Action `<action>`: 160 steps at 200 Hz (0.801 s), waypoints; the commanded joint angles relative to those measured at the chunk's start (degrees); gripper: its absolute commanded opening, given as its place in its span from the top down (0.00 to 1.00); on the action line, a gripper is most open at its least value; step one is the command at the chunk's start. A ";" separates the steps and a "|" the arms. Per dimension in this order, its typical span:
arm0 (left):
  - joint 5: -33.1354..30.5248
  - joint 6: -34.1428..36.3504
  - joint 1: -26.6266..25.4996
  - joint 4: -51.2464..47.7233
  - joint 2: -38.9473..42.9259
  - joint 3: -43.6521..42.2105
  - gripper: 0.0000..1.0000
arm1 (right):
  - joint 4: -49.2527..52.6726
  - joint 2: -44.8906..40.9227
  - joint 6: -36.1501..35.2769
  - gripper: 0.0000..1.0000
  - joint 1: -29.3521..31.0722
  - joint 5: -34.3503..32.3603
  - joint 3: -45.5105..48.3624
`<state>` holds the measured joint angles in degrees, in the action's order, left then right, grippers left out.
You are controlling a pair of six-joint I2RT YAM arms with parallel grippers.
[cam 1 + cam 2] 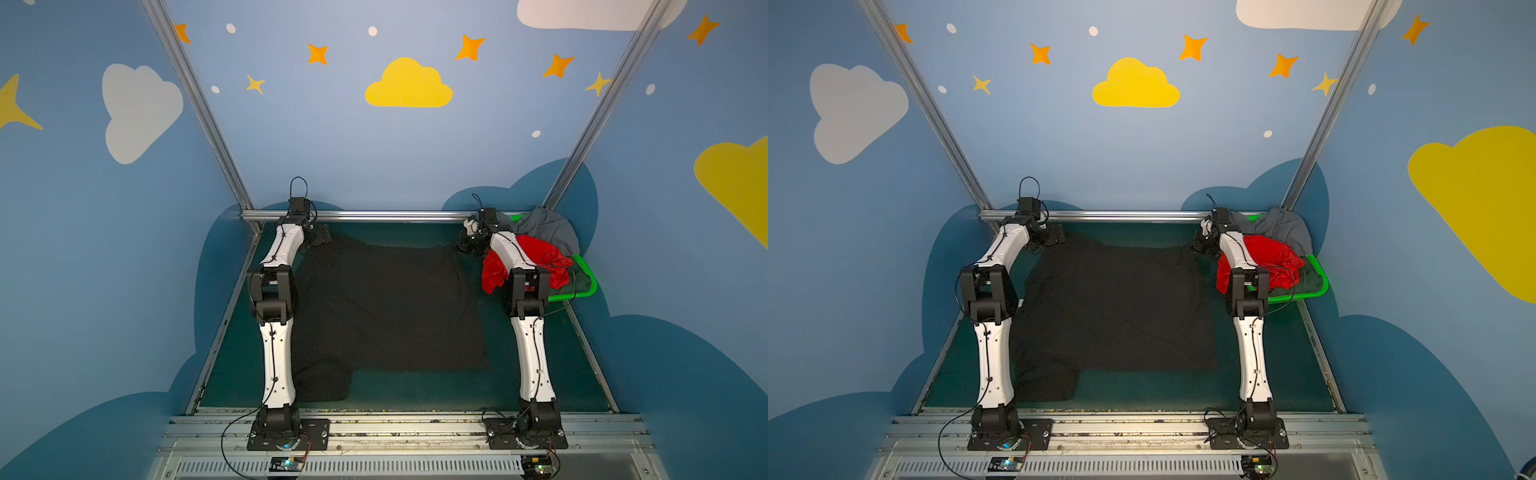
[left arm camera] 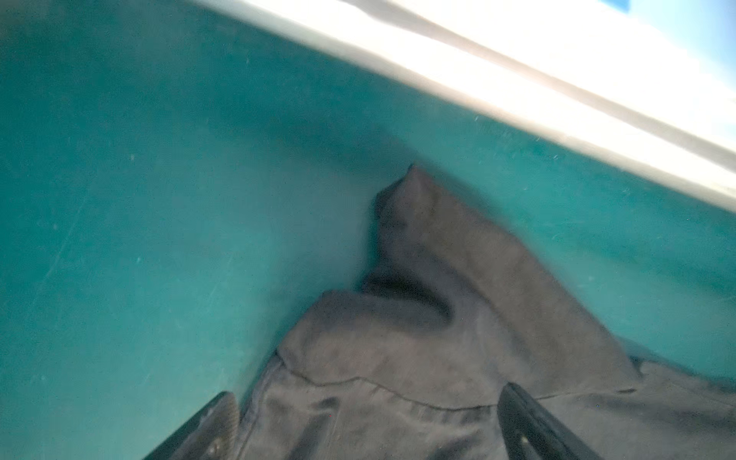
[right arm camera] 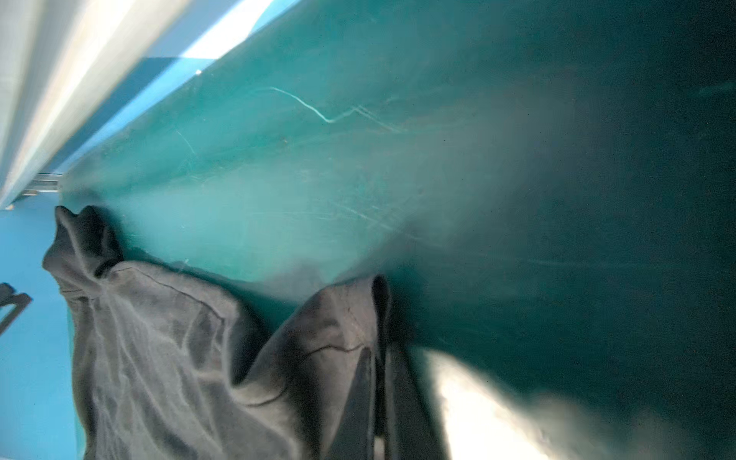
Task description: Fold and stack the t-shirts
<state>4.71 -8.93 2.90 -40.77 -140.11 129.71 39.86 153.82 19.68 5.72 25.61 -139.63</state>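
Wrist views blur — black t-shirt (image 3: 167, 358) edge sits between the tips of the right claw (image 1: 468, 245).

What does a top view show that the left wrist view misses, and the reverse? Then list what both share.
Only the top view: the left arm, the right arm, the basket holding the red shirt and grey shirt, and the black shirt spread whole. Only the left wrist view: the left gripper close up, its open fingers over a hemmed corner. Both: black shirt, table, rear rail.
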 commanded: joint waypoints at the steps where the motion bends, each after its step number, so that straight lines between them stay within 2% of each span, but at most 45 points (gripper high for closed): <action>1: 0.22 1.96 0.38 -3.18 -3.55 5.15 0.00 | -0.35 -3.75 -1.57 1.00 0.50 -0.45 3.23; 33: -0.39 5.88 0.60 -3.89 -8.73 11.88 0.00 | 0.19 -6.00 -5.30 1.00 2.46 1.08 6.18; 57: 0.28 8.89 0.83 -1.99 -11.44 13.76 0.00 | 0.63 -7.71 -8.09 1.00 4.30 1.71 7.57; 104: 0.32 12.27 0.66 -1.90 -16.99 22.04 0.00 | 0.02 -9.33 -7.16 1.00 5.44 3.33 9.24; 126: 3.27 11.81 0.64 0.85 -17.46 22.25 0.00 | 0.09 -9.58 -6.95 1.00 5.53 3.33 9.59; 147: 9.29 11.95 0.50 1.90 -17.89 22.25 0.01 | -0.12 -10.32 -6.27 1.00 5.32 3.64 10.34; 160: 11.77 12.98 0.22 1.62 -18.17 22.18 0.09 | -0.58 -11.00 -5.58 1.00 5.10 3.84 10.95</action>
<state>9.74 1.98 3.51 -40.12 -157.75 150.32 39.18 147.09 13.21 11.33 28.38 -130.13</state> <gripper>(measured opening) 0.969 0.047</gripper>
